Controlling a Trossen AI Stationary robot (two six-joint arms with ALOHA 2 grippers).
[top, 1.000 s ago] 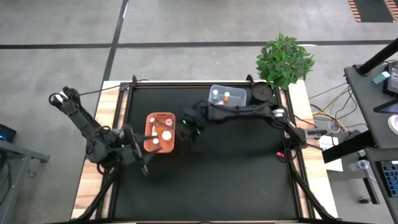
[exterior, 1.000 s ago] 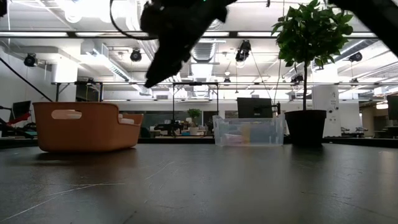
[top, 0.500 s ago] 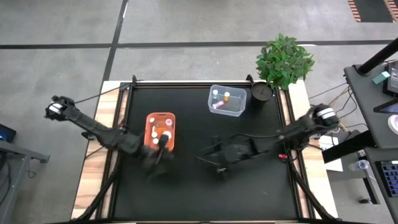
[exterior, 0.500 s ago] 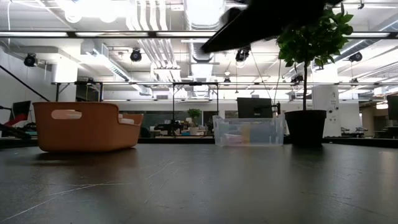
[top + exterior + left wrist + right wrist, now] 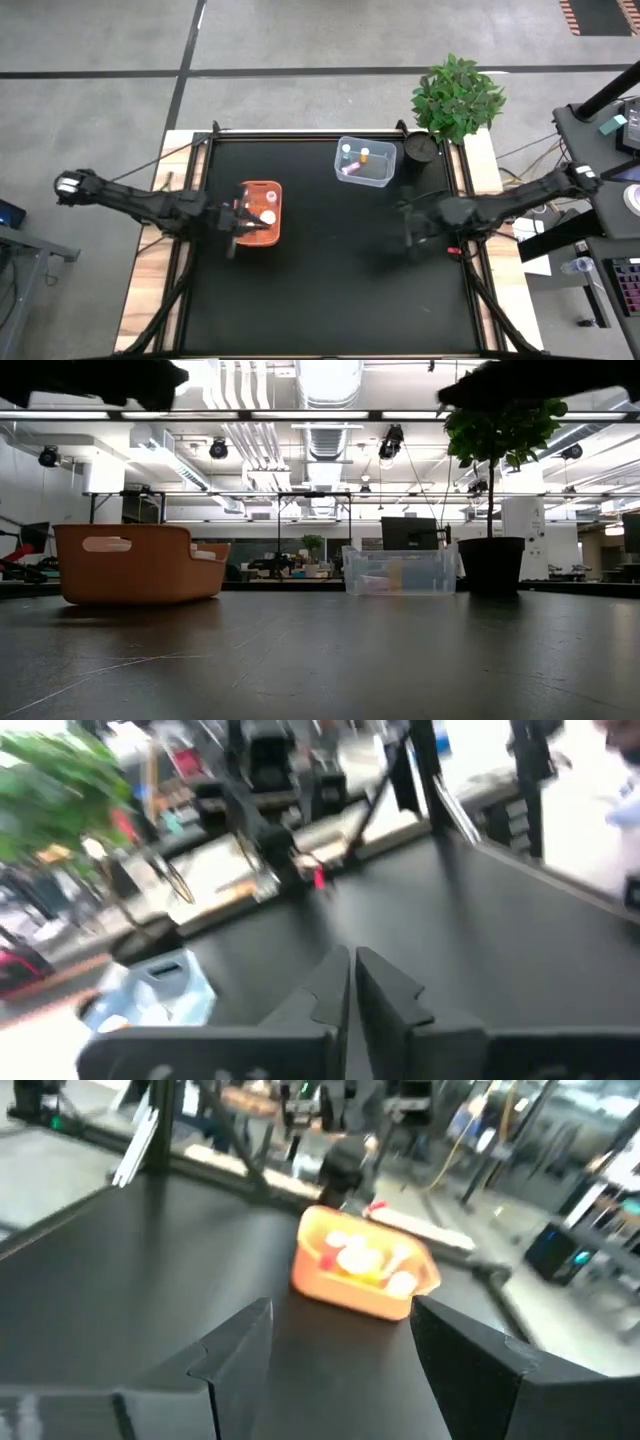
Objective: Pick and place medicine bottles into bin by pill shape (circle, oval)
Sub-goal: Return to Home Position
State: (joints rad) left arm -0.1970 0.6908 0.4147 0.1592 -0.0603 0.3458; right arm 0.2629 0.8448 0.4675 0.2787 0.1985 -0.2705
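Observation:
The orange bin stands left of the table's middle and holds white-capped medicine bottles. The clear bin at the far edge holds a white-capped bottle, an orange one with a white cap and a pinkish one. My left gripper hovers at the orange bin's left side, its fingers shut with nothing between them. My right gripper hangs open over bare table toward the right, facing the orange bin. Both arms are raised: the low view shows them only along its top edge.
A plant in a dark round pot stands at the far right corner, beside the clear bin. The black tabletop between the two bins and toward the near edge is bare. Cables and desks lie beyond the right edge.
My right gripper has drawn back from beside the orange bin toward the table's right edge. My left gripper has swung from the near left of the orange bin, past its near side, up to its left side. The bins and bottles have stayed put.

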